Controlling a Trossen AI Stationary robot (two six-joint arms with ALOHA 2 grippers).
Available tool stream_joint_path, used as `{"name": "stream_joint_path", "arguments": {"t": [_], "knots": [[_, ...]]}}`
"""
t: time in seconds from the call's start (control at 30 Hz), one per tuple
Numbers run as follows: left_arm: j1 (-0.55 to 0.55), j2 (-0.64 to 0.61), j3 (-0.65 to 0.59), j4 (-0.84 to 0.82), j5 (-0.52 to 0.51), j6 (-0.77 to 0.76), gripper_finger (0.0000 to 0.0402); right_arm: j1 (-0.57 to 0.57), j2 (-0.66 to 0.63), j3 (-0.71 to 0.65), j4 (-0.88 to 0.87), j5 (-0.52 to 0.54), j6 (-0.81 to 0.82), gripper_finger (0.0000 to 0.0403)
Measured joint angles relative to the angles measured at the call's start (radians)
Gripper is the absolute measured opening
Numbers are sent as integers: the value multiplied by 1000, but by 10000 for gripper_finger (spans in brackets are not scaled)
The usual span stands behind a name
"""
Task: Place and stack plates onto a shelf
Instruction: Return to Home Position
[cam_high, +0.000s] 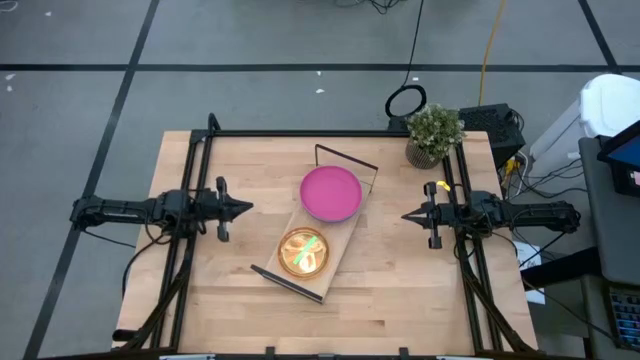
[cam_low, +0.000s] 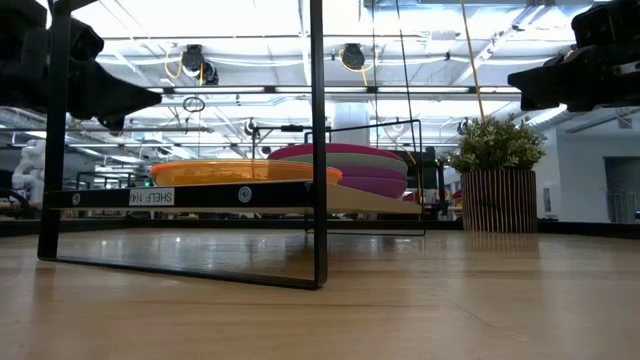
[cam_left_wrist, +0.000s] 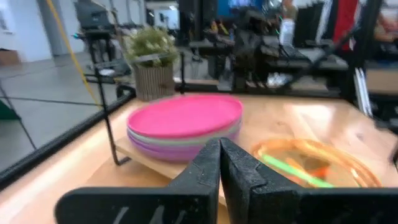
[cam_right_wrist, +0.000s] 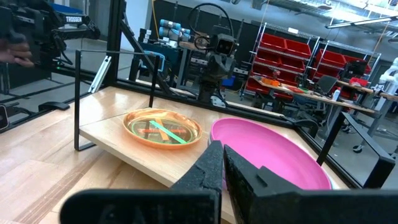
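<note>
The light-wood shelf (cam_high: 340, 240) with thin black end frames lies slantwise at the table's middle. On its far end rests a stack of large plates, magenta (cam_high: 331, 193) on top; the left wrist view shows mint and purple rims (cam_left_wrist: 186, 142) beneath it. On the near end sits a stack of small translucent plates, orange (cam_high: 303, 252) on top, with green showing through. My left gripper (cam_high: 246, 208) hovers shut at the table's left, pointing level at the shelf. My right gripper (cam_high: 407, 215) hovers shut at the right, also pointing level at the shelf. Neither holds anything.
A potted plant (cam_high: 433, 133) in a ribbed pot stands at the table's far right corner. Black frame rails (cam_high: 190, 230) run along the table's left, right and far sides. Bare wood lies around the shelf, between it and each gripper.
</note>
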Motion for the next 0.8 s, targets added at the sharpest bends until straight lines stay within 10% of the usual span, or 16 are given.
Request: {"name": "stream_joint_path", "arguments": {"t": [0.8], "knots": [[2, -58, 0, -16, 13, 78, 1, 0, 0, 0, 0, 0, 0, 0]]}}
